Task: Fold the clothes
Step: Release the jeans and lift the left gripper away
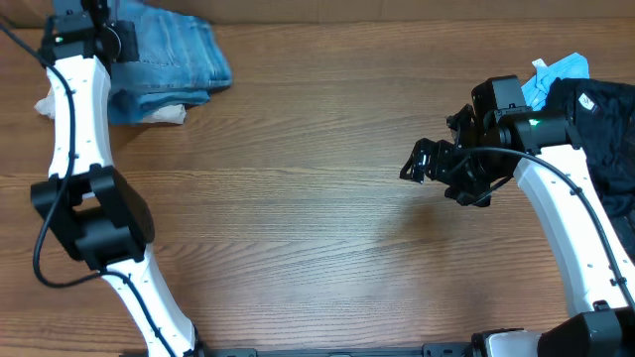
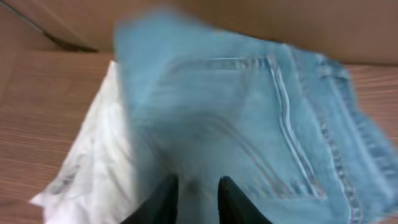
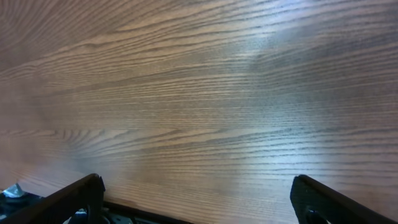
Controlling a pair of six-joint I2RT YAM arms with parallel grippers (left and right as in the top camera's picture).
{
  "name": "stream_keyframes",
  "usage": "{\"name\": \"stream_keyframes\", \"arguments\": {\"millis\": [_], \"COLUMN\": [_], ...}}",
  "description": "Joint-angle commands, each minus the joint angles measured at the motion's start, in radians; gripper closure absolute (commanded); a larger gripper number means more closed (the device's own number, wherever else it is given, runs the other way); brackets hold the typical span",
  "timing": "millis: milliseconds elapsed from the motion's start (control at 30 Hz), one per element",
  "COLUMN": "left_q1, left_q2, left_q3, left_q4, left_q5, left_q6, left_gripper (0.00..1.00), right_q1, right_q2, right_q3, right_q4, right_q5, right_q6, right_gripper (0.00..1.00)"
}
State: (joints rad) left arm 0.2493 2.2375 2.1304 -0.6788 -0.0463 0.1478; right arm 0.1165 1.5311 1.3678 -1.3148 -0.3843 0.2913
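The light-blue jeans (image 1: 174,59) lie folded at the table's far left corner, a stitched back pocket facing up in the left wrist view (image 2: 249,124). My left gripper (image 1: 117,42) is at their left part. Its fingers (image 2: 198,186) are nearly together and hold nothing; this view is blurred. My right gripper (image 1: 417,164) hovers over bare wood right of the table's middle, far from the jeans. Its fingers (image 3: 196,193) are wide open and empty.
A white-cream garment (image 1: 164,114) lies under the jeans and sticks out at their left side (image 2: 93,162). Black garments (image 1: 605,129) with a small bright-blue cloth (image 1: 561,71) lie at the right edge. A tan wall runs along the back.
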Motion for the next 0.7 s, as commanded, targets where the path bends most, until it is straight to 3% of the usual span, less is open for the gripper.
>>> {"name": "stream_keyframes", "arguments": {"millis": [0,200,333,400,500,667], "left_q1": [0.021,0.05,0.066,0.072,0.092,0.148], "left_q2": [0.029,0.037,0.037,0.034,0.026,0.027], "left_q3": [0.027,0.027,0.027,0.029,0.035,0.038], "left_q4": [0.032,0.064,0.034,0.014,-0.029,-0.116], "left_q5": [-0.016,-0.016,-0.016,-0.017,-0.009,0.106], "left_q6": [-0.014,-0.014,-0.034,-0.054,-0.127,-0.221], "left_gripper": [0.75,0.75,0.51,0.51,0.41,0.18], "right_q1": [-0.006,-0.006,-0.006,-0.006,-0.006,-0.006], "right_q2": [-0.003,-0.003,-0.003,-0.003,-0.003,-0.003], "right_q3": [0.019,0.019,0.019,0.019,0.019,0.019], "right_q4": [-0.001,-0.001,0.0,0.0,-0.001,0.0], "right_q5": [0.01,0.01,0.01,0.01,0.01,0.01], "right_q6": [-0.003,-0.003,-0.003,-0.003,-0.003,-0.004], "right_gripper": [0.0,0.0,0.0,0.0,0.0,0.0]}}
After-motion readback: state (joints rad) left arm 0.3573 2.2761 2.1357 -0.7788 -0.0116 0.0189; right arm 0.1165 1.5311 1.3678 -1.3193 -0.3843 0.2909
